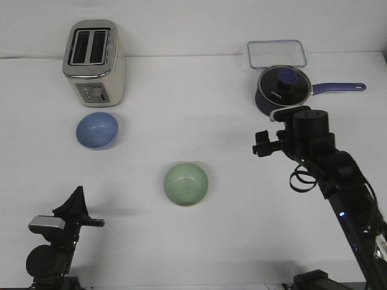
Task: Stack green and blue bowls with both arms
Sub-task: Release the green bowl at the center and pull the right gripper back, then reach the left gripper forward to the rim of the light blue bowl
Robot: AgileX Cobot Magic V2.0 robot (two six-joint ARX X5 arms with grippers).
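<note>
Matte round blue bowl (97,130) is seen left of centre on the white worktop (199,235), smooth green bowl (186,183) at centre, apart. Pointed left claw (75,202) lower left, right claw (265,145) right; left shut, right one's spread cannot be told.

Both arms are showing matte black jointed housings: the left arm (57,238) is wearing a small grey block, the right arm (329,166) is trailing looped black cables (plus a tiny blue light).
</note>
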